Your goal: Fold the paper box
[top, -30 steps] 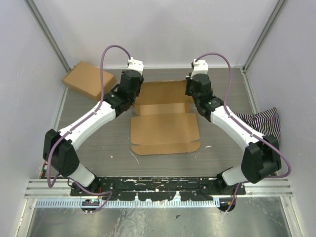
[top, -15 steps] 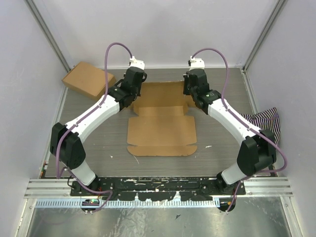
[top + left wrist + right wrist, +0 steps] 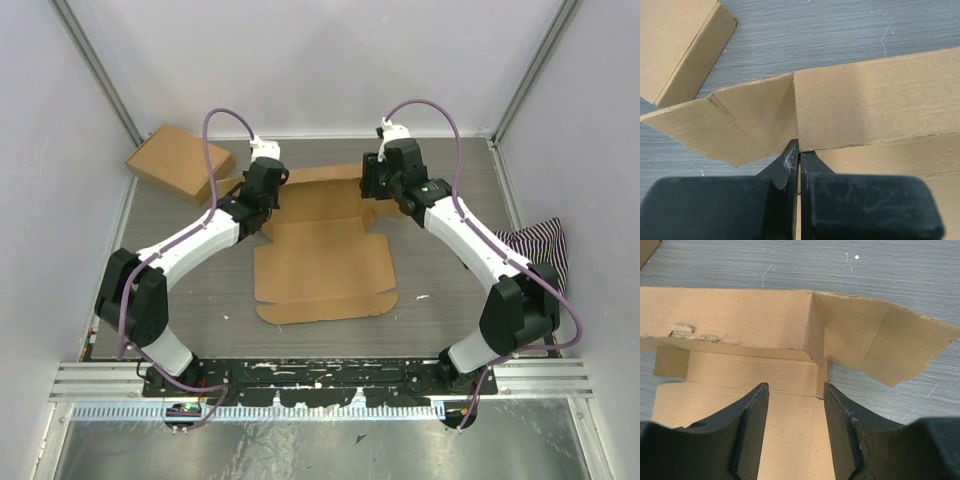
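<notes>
The paper box [image 3: 320, 265] lies mostly flat in the middle of the table. Its far wall [image 3: 865, 100] is raised, and a corner flap angles outward at each end. My left gripper [image 3: 266, 212] is at the box's far left corner. In the left wrist view, this left gripper [image 3: 799, 147] is shut on a thin cardboard edge just below the raised wall. My right gripper [image 3: 374, 195] hovers over the far right corner. Seen from the right wrist, the right gripper [image 3: 795, 390] is open above the box's floor [image 3: 740, 320], with nothing between its fingers.
A second, ready-made cardboard box [image 3: 175, 162] [image 3: 675, 45] sits at the back left near the wall. A striped cloth [image 3: 530, 245] lies at the right edge. White walls close in three sides, and a metal rail [image 3: 320, 380] runs along the front.
The left gripper closed on the box's left edge. The right gripper opened and let go of the right side. Both grippers moved lower, and the box shifted slightly left.
</notes>
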Controlling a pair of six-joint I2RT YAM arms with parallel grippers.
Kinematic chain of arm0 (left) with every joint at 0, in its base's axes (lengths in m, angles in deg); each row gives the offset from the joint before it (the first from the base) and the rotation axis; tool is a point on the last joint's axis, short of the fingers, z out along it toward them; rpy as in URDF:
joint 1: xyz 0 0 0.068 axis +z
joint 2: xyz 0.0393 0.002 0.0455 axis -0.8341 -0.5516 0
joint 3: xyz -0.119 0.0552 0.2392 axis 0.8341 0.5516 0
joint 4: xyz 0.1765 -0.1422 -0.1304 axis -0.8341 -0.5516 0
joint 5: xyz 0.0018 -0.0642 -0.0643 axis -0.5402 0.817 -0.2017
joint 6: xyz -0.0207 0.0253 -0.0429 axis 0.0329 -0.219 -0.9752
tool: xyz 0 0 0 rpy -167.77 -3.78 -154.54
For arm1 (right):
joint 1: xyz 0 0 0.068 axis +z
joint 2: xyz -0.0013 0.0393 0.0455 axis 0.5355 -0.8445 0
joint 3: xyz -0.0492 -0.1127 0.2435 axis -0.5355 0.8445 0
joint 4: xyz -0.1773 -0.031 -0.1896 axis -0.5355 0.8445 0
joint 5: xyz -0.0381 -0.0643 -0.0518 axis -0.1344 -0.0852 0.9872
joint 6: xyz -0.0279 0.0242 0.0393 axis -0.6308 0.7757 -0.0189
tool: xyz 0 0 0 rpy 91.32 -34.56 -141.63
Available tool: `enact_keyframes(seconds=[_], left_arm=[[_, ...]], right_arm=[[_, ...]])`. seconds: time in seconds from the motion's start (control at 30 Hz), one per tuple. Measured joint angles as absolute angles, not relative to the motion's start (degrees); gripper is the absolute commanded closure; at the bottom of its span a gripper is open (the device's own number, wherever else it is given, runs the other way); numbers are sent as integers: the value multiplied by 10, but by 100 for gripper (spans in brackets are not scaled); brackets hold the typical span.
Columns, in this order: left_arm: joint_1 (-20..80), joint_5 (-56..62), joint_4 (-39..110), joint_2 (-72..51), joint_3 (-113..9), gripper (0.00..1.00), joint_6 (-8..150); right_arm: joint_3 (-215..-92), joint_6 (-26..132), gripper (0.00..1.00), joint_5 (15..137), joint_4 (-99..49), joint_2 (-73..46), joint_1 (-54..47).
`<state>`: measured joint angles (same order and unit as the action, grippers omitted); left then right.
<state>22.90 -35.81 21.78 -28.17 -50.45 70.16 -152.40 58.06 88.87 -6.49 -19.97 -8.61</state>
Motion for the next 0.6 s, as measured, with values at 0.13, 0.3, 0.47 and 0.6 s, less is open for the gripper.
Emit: enact_keyframes(seconds=[0.13, 0.3, 0.47, 0.6], left_arm=[[230, -358, 251, -281, -489, 94, 693], [230, -358, 289, -274, -462, 94, 690], [230, -357, 326, -260, -431, 94, 690], [231, -357, 338, -260, -426, 94, 690]], right_arm=[[-1511, 581, 45, 859, -63, -179, -110], [-1480, 583, 46, 840, -69, -117, -186], [-1443, 592, 50, 854, -117, -97, -295], [-1423, 588, 52, 852, -146, -147, -329]])
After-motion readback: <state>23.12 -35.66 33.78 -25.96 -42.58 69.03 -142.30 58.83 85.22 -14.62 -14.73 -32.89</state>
